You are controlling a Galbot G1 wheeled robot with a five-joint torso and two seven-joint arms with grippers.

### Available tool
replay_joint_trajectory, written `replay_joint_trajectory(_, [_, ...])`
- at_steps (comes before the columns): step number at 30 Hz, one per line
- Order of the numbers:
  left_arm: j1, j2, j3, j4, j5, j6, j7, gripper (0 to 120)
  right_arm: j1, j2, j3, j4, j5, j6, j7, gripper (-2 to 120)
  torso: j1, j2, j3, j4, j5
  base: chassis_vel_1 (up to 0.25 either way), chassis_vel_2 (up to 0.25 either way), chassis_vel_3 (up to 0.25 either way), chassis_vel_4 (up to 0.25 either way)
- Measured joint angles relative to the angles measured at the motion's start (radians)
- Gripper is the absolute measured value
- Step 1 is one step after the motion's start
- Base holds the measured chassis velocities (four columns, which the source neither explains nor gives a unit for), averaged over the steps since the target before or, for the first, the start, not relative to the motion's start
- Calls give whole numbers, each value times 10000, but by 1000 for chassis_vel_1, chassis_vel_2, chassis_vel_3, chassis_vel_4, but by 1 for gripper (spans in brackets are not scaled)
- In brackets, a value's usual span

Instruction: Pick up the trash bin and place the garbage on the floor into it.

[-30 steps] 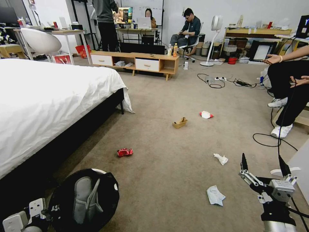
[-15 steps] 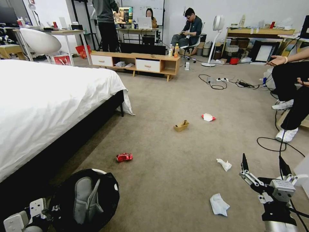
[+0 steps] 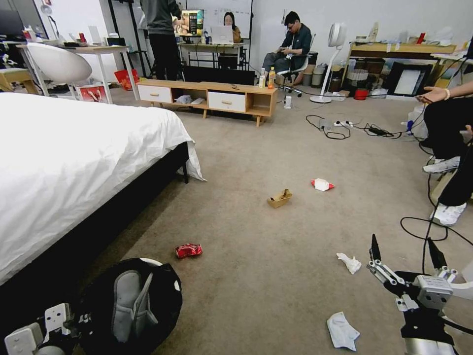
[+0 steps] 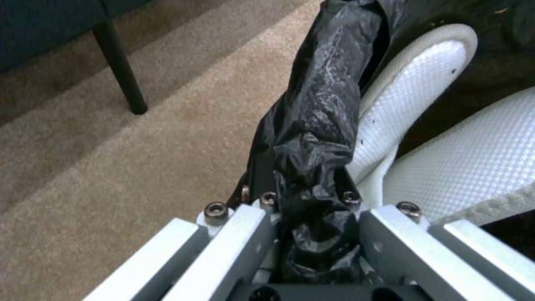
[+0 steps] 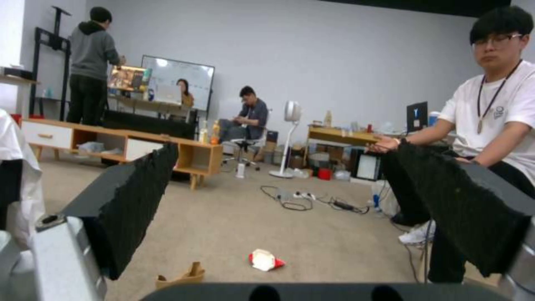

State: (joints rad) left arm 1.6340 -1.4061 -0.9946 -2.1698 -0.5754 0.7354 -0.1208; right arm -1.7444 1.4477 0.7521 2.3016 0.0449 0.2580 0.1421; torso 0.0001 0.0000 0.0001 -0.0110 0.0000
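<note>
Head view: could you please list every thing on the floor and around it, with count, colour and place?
trash bin: 1, black bag, white rim, near left, held
crushed drink can: 1, red, beside bed
folded cardboard: 1, tan, mid floor
packet: 1, red-and-white, beyond cardboard
tissues: 2, white, near right; second
bed: 1, white, left
TV cabinet: 1, wood, far
left gripper: shut on bin bag
right gripper: open, near right
</note>
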Motion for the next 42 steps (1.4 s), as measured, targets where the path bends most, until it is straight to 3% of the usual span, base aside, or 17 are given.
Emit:
replay_joint_trajectory(7, [3, -7, 0, 8, 33, 0, 37, 2, -56, -70, 69, -10, -109, -183, 146, 100, 0, 0, 1, 0, 0, 0, 0, 0, 0])
replay_joint_trajectory(11, [11, 10, -46, 18, 33, 0, 68, 2, -242, -231, 51, 110, -146, -1071, 625, 100, 0, 0, 0, 0, 0, 0, 0, 0, 0])
replay_joint_trajectory(12, [18, 23, -64, 31, 32, 0, 87, 2, -541, -468, -107, 462, 124, -2671, 1192, 100, 0, 0, 0, 0, -1, 0, 0, 0, 0])
replay_joint_trajectory(13, [19, 16, -65, 37, 32, 0, 95, 2, -711, -634, -197, 708, 398, -3702, 1454, 100, 0, 0, 0, 1, -1, 0, 0, 0, 0])
replay_joint_trajectory(14, [19, 16, -65, 37, 32, 0, 95, 2, -711, -634, -197, 708, 398, -3702, 1454, 100, 0, 0, 0, 1, -1, 0, 0, 0, 0])
replay_joint_trajectory(17, [19, -31, -59, 64, 74, 0, 123, 2, -934, -941, -261, 1189, 1034, -5695, 1886, 100, 0, 0, 1, 0, 0, 0, 0, 0, 0])
replay_joint_trajectory(21, [12, -55, -46, 74, 95, 0, 140, 2, -981, -1102, -246, 1395, 1441, -6552, 2000, 100, 0, 0, 0, 1, -1, 0, 0, 0, 0])
replay_joint_trajectory(26, [-23, -108, -18, 126, 178, 0, 173, 2, -1011, -1444, -238, 1718, 2538, -8274, 2097, 100, 0, 0, 0, 1, 0, 0, 0, 0, 0])
replay_joint_trajectory(35, [-17, -229, 54, 163, 299, 0, 247, 2, -1136, -1515, -713, 1664, 2595, -8966, 2028, 100, 0, 0, 0, 0, 0, 0, 0, 0, 0])
replay_joint_trajectory(42, [6, -251, 65, 177, 324, 0, 291, 2, -1229, -1580, -978, 1283, 2215, -9010, 1871, 100, 0, 0, 0, 0, 0, 0, 0, 0, 0])
